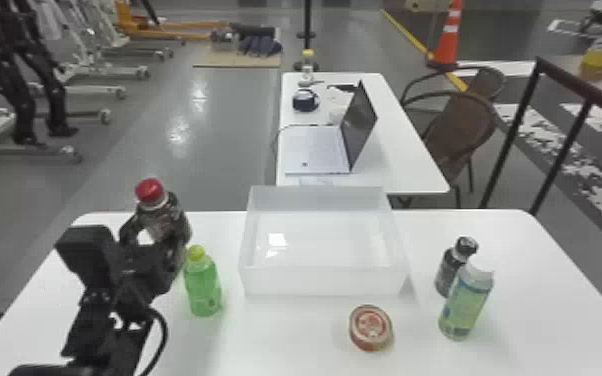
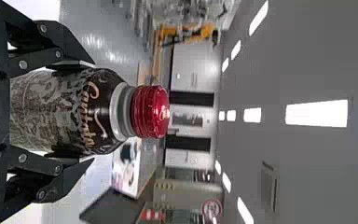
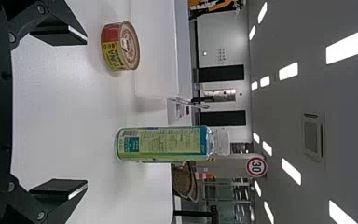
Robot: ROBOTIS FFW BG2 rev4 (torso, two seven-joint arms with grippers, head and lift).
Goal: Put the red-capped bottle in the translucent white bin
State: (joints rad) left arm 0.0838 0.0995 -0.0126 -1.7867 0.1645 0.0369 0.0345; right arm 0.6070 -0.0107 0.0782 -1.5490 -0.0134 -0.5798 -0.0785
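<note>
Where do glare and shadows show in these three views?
Head view: glare on the floor, a bright patch inside the bin; left wrist view: a highlight on the red cap; right wrist view: glaring ceiling lights, soft shadow by the can.

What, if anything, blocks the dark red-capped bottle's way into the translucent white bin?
Only the bin's left wall seems to bar the red-capped bottle; the yellow-capped green plastic bottle stands nearer the robot, probably beside the path.

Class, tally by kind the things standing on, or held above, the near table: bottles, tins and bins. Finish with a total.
Bottles: 4 (red-capped bottle, green bottle, black-capped bottle, pale-capped bottle)
Tins: 1 (tuna tin)
Bins: 1 (translucent white bin)
Total: 6
</note>
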